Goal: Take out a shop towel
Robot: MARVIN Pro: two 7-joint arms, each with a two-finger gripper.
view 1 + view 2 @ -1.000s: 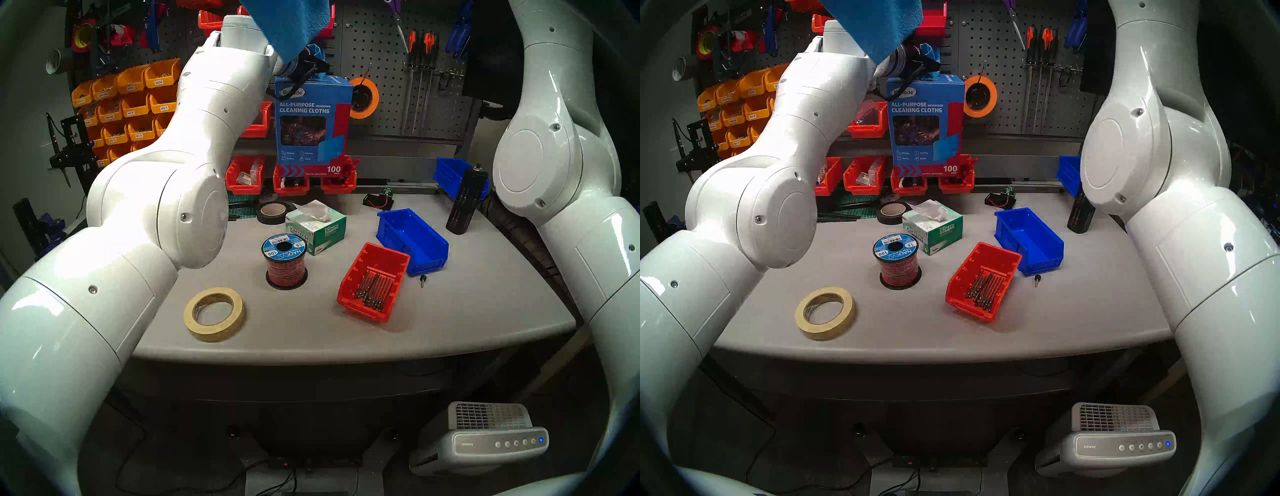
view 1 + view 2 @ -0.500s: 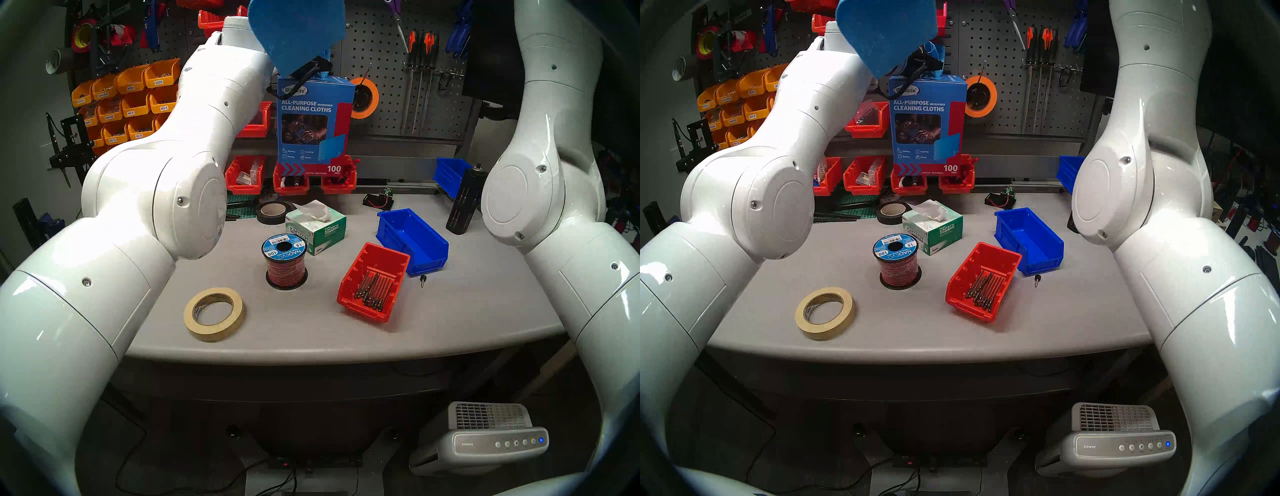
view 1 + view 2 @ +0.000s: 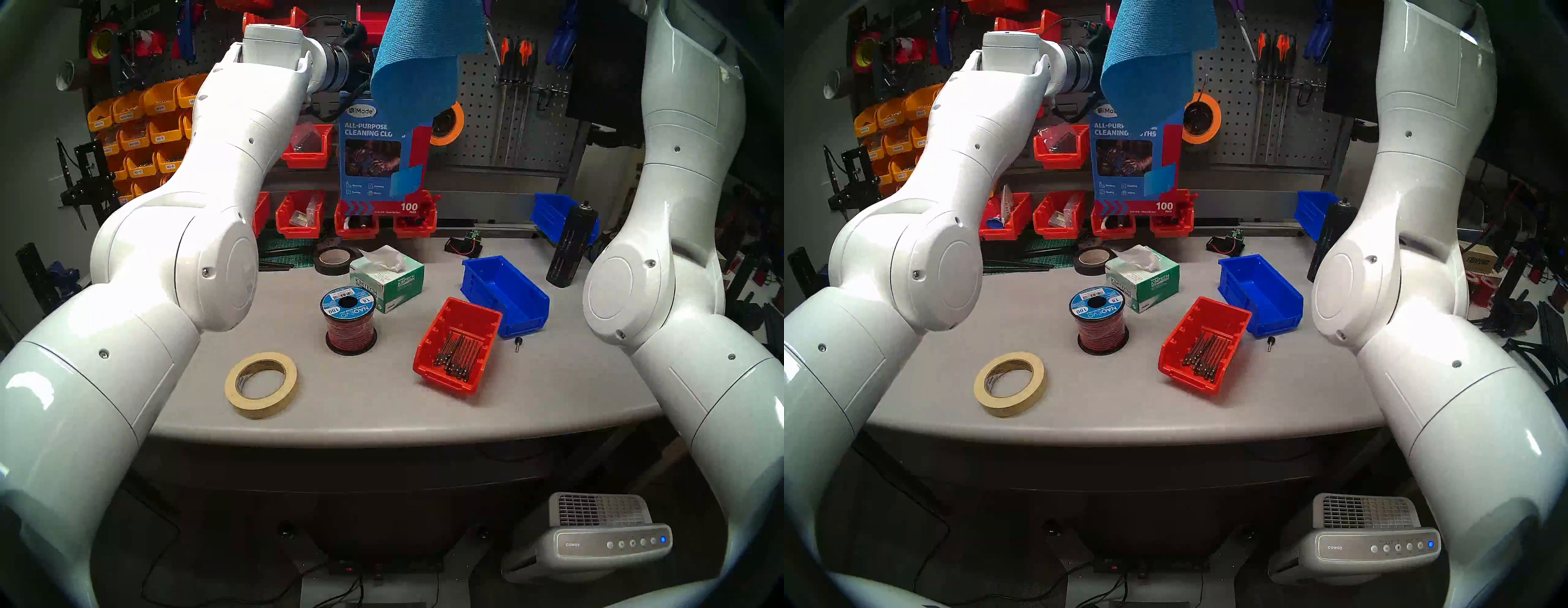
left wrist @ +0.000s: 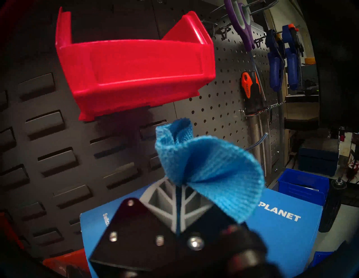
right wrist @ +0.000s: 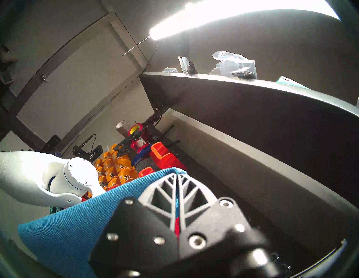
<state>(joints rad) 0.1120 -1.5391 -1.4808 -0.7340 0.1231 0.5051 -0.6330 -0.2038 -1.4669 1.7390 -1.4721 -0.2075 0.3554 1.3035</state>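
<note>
The tall blue box (image 3: 384, 153) is standing on the red bins above the back of the grey surface (image 3: 551, 382), and its front is reading "UniMade", "ALL-PURPOSE", "CLEANING CLO…" and "100" — the hanging blue towel (image 3: 418, 63) is covering the rest of the words. In the left wrist view the box top is showing "PLANET". The green tissue box (image 3: 388, 280) is saying "KIMTECH", the wire spool (image 3: 350, 320) is saying "100" and "18", and the grey machine (image 3: 594, 539) on the floor is saying "coway".

The towel is hanging high in front of the peg wall (image 3: 509, 106), with its top cut off by the picture edge. The right tool (image 5: 177, 196) is pinching the towel's top edge with its fingers closed tight. The left tool (image 4: 178, 201) is also closed — it is gripping a bunched bit of blue towel above the box.

A tape roll (image 3: 261, 384), a red bin (image 3: 456, 346) of metal bits and a blue bin (image 3: 505, 295) are sitting on the surface. Orange bins (image 3: 148, 131) are lining the wall.
</note>
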